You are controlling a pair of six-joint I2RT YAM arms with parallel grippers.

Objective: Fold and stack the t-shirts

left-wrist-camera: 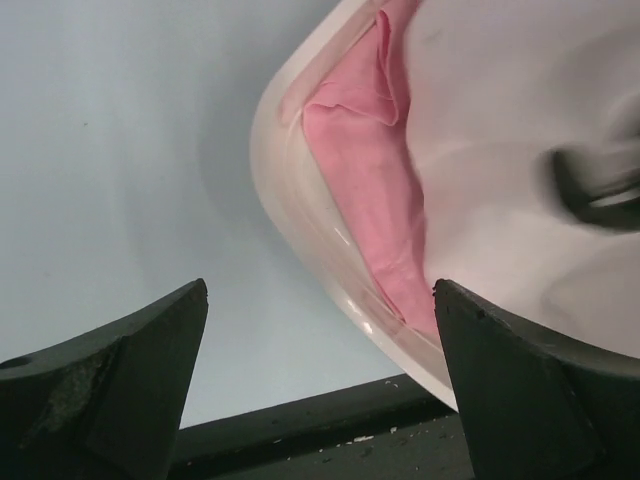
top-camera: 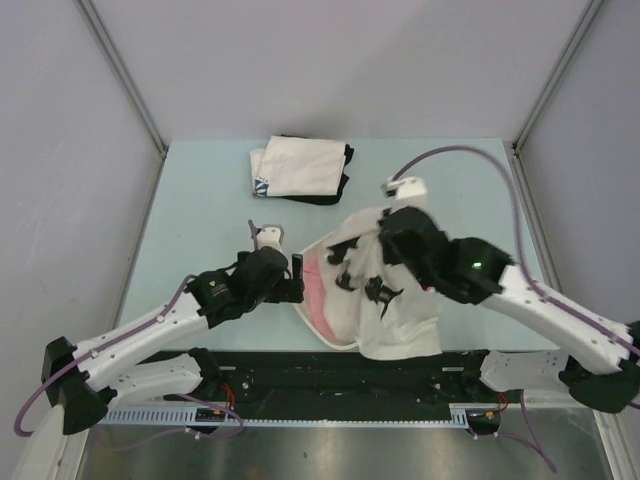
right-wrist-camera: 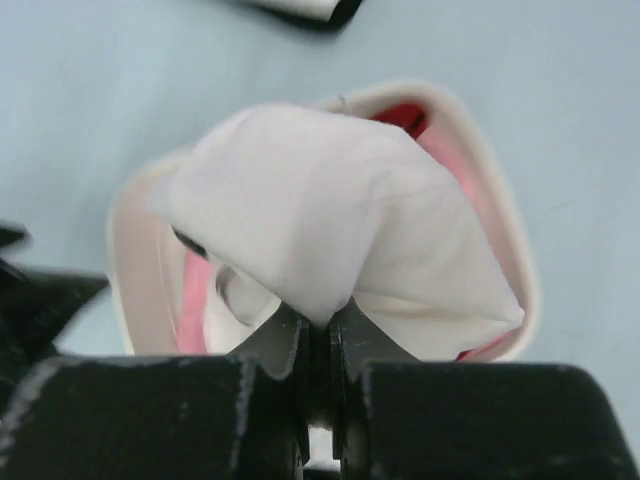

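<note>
Your right hand [right-wrist-camera: 320, 330] is pinching a fold of the cream-white cloth t-shirt [right-wrist-camera: 330, 230], which rises straight above the white plastic basin [right-wrist-camera: 130, 250] holding a pink shirt [left-wrist-camera: 375, 190]. Your left hand [left-wrist-camera: 320, 385] waits spread beside the basin's left rim, above the bench [top-camera: 200, 200].

Bare tabletop [top-camera: 200, 200] lies open at the left and far right of the frame. The folded stack [top-camera: 300, 168] blocks the upper centre; the basin [top-camera: 318, 318] with its heaped cream-white shirt [top-camera: 400, 310] fills the lower middle.
</note>
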